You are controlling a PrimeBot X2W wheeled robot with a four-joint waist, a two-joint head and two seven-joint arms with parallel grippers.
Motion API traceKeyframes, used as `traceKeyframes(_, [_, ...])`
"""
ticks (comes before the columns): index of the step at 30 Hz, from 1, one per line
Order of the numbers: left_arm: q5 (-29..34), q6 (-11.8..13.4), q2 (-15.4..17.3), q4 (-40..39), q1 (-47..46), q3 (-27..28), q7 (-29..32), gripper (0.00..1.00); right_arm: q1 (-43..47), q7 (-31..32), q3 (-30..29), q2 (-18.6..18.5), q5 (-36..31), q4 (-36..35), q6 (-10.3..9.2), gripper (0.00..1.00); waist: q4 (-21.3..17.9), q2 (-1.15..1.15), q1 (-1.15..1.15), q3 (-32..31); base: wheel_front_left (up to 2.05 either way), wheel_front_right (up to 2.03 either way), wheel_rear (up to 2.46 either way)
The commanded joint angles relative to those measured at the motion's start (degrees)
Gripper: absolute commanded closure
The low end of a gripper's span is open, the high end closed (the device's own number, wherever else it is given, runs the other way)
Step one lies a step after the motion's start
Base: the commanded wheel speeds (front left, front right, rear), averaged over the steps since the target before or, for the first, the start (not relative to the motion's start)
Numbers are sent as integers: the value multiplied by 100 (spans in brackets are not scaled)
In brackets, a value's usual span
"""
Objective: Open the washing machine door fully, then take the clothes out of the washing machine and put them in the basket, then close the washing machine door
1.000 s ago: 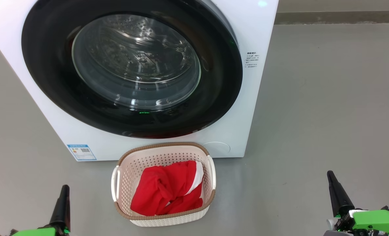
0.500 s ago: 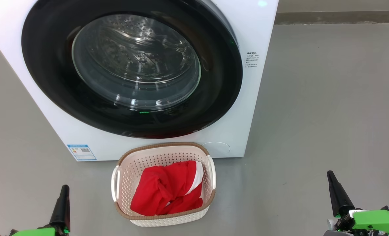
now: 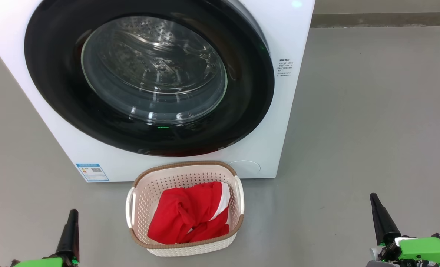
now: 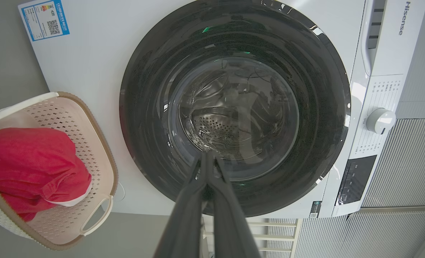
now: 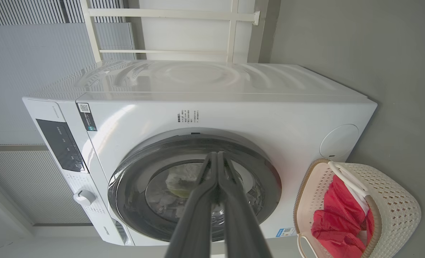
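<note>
Zero change since a second ago, everything's parked. The left gripper (image 3: 72, 218) and right gripper (image 3: 374, 203) sit low either side of the basket (image 3: 184, 163), fingers pressed together, empty, pointing toward the washing machine (image 3: 292, 40). The washing machine door (image 3: 244, 92) is closed; the red clothes (image 3: 188, 217) are in the basket.

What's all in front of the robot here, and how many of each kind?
Washing machine: 1
Basket: 1
Heap of red clothes: 1
Robot grippers: 2, left gripper and right gripper
Total: 5
</note>
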Motion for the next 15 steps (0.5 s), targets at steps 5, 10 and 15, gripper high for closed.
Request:
traceKeyframes(5, [1,-19,82,-150,-217,199,39,100,-262,47,126,-22,25,-173,9,100,0,0,0,0,0,0,0])
traceKeyframes(10, [2,-19,81,-150,-217,200,40,100,-263,48,126,-22,25,-173,9,100,0,0,0,0,0,0,0])
traceKeyframes(15, [3,-19,81,-150,-217,201,40,100,-263,48,126,-21,25,-172,9,100,0,0,0,0,0,0,0])
